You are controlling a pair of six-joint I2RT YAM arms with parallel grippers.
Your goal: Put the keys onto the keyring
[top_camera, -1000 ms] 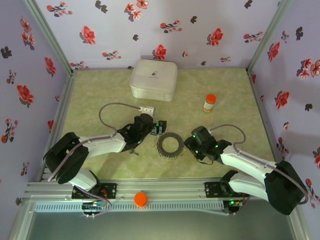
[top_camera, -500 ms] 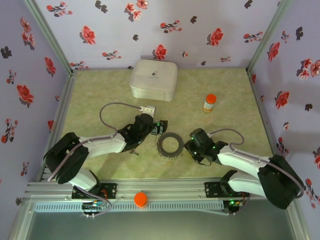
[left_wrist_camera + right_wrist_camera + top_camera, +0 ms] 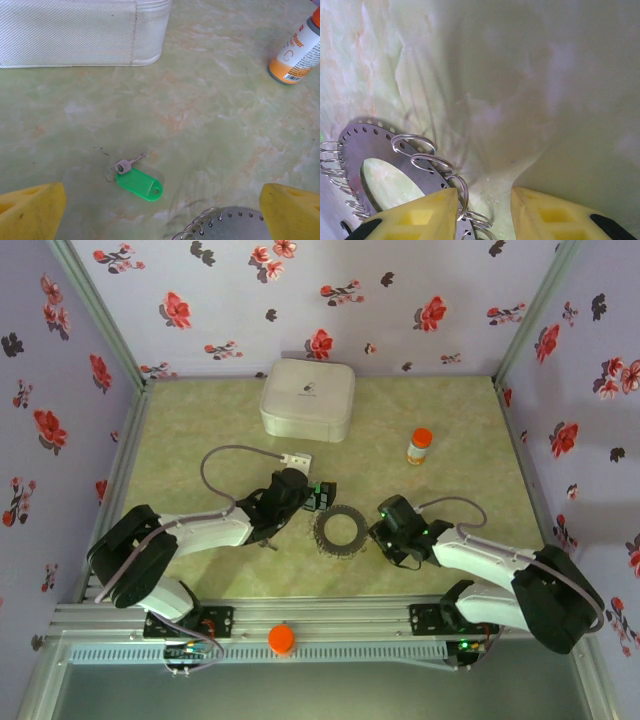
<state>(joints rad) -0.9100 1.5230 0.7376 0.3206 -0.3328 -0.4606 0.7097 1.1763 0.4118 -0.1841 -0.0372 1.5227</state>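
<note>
The keys (image 3: 137, 180), a small silver key on a bright green tab, lie flat on the table in the left wrist view. My left gripper (image 3: 160, 215) hangs just short of them, its yellow fingertips (image 3: 30, 212) wide open and empty. The keyring (image 3: 338, 530), a dark grey disc edged with small wire rings, lies between the two grippers; its rim (image 3: 235, 225) shows below the keys. My right gripper (image 3: 485, 215) is at the disc's right edge (image 3: 385, 150). Its jaws are open with a narrow gap. One wire ring (image 3: 462, 192) stands against the left finger.
A white rounded-square case (image 3: 307, 399) sits at the back centre, its corner (image 3: 80, 30) ahead of the left gripper. An orange-capped bottle (image 3: 419, 446) stands at the back right, also seen as the bottle (image 3: 297, 50) in the left wrist view. Flowered walls close in three sides.
My right gripper has crept left up to the keyring's edge and its jaws have narrowed. The left arm has barely moved.
</note>
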